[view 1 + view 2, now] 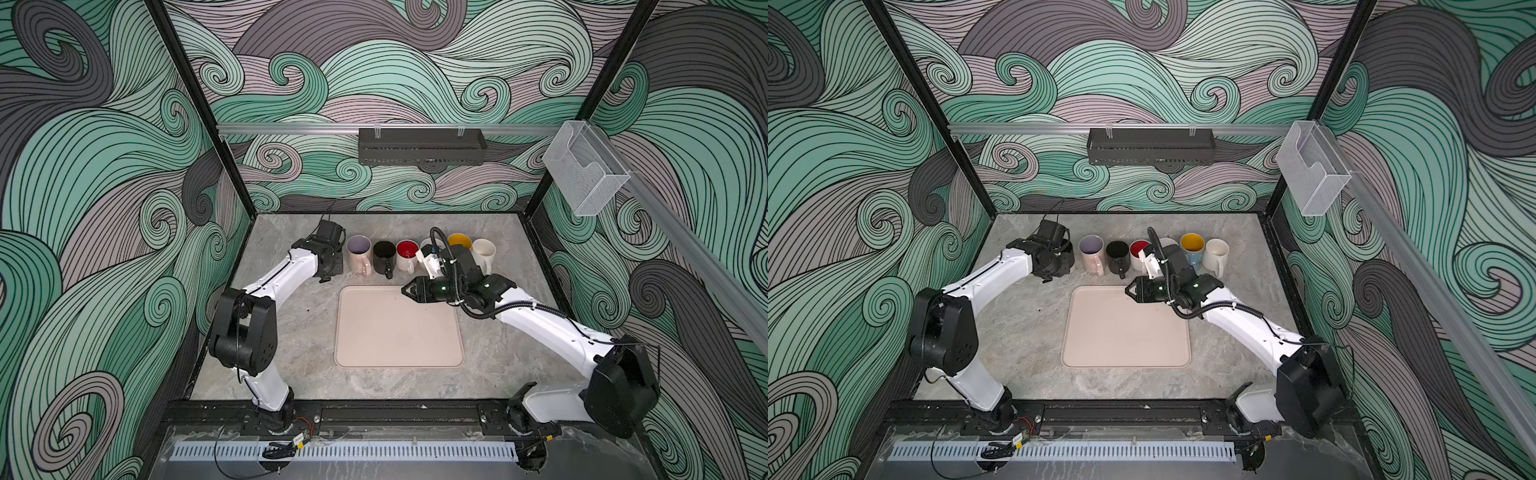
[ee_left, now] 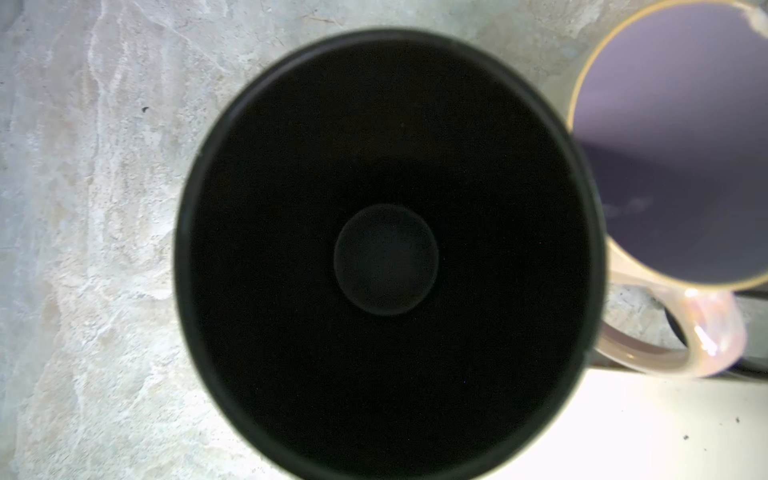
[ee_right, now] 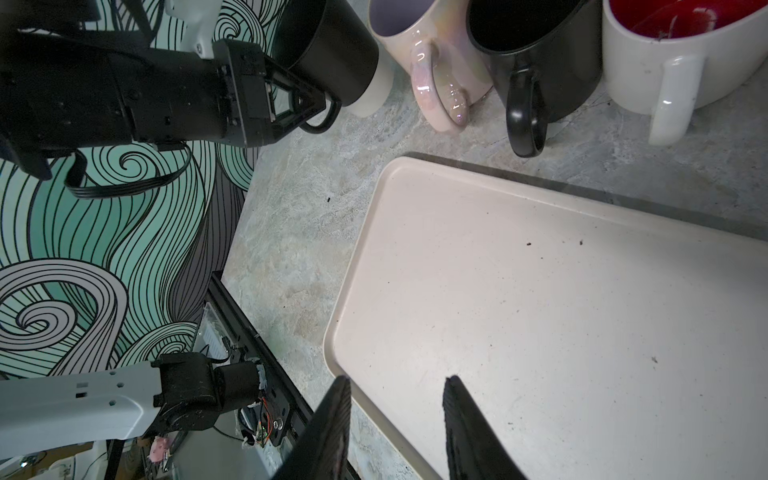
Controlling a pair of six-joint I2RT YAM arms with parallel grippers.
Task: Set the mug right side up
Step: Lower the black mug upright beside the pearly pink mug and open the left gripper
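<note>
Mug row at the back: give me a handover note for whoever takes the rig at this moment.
Left pincer: shut on the pale-based black mug by its handle, mouth up, at the row's left end beside the pink mug; whether its base touches the table is unclear.
Right pincer: open, empty, above the tray.
Done: mug looks right side up.
To do: set down if needed, release, withdraw.

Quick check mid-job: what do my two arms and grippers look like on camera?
The left arm and right arm both have white links with bulky black joint housings. The left gripper and right gripper are black with tapering fingers. A ribbed black cable loops along the right arm, and a small green light glows behind its gripper.
</note>
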